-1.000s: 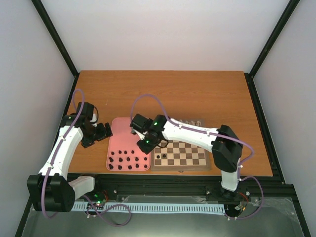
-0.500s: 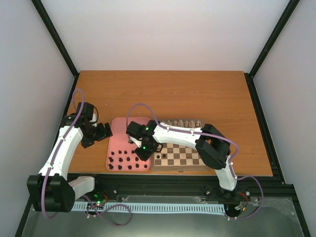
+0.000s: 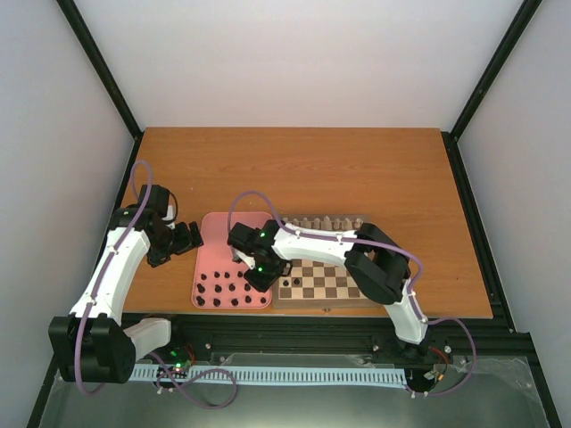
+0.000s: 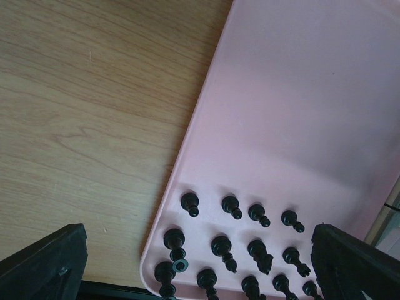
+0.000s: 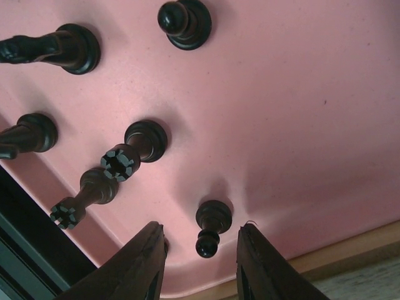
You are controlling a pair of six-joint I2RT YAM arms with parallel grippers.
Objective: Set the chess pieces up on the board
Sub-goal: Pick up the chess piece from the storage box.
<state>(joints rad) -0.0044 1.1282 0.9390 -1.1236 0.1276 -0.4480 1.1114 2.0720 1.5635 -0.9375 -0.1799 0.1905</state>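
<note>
Dark chess pieces (image 3: 223, 292) stand in rows at the near end of the pink tray (image 3: 214, 234). My right gripper (image 3: 259, 272) hangs low over the tray's near right corner. In the right wrist view a dark pawn (image 5: 212, 225) stands between its fingers (image 5: 140, 262), and the right gripper (image 5: 201, 262) is open, with a gap on each side of the pawn. The board (image 3: 343, 283) lies right of the tray with two dark pieces (image 3: 285, 283) on it and cream pieces (image 3: 330, 220) along its far edge. My left gripper (image 3: 189, 236) is open beside the tray's left edge.
The left wrist view shows the pink tray (image 4: 300, 112), rows of dark pieces (image 4: 237, 240) and bare wooden table (image 4: 94, 125) to its left. A crowned piece (image 5: 122, 164) and other dark pieces stand close to the right gripper's left finger. The table's near edge is just below the tray.
My right gripper has moved down to the tray's near right corner, and its jaws have narrowed around the pawn. The left arm has not moved.
</note>
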